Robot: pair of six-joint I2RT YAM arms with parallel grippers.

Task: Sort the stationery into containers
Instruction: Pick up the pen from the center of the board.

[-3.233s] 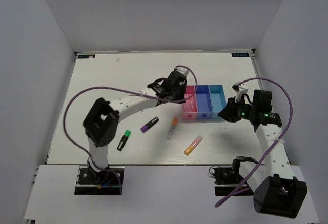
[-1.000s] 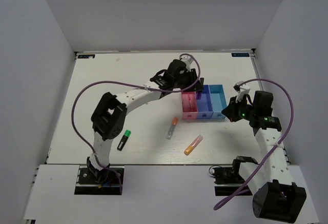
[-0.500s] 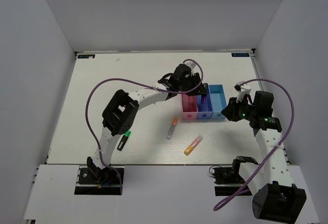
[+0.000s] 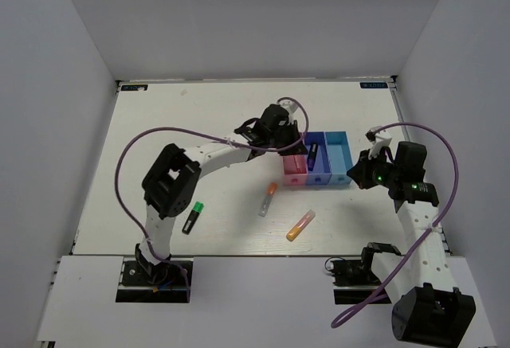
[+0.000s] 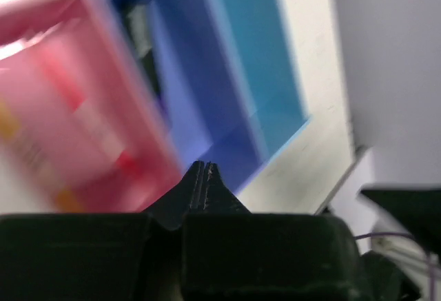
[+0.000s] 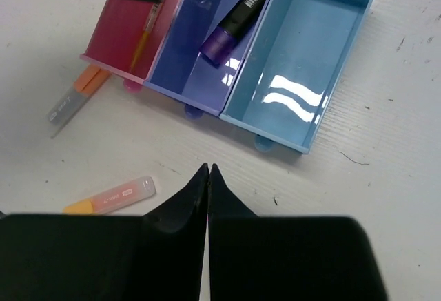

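A purple-capped black marker [image 6: 238,22] lies in the blue bin [image 6: 193,74], just ahead of the right gripper [image 6: 208,170], whose jaws are pressed together, empty. The pink bin [image 6: 120,36], ahead-left, holds a yellow stick [image 6: 148,29]. The cyan bin [image 6: 303,53] sits ahead-right. The left gripper [image 5: 204,170], likewise closed and empty, hovers at the pink bin. A grey-orange marker [image 6: 72,99] and an orange-pink highlighter [image 6: 110,196] lie on the table [image 6: 386,177], left of the right gripper.

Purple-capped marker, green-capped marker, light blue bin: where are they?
purple-capped marker [image 6: 236,20], right wrist view, on its black barrel.
green-capped marker [image 4: 192,218], top external view, on its black barrel.
light blue bin [image 6: 310,46], right wrist view, on its bare floor.
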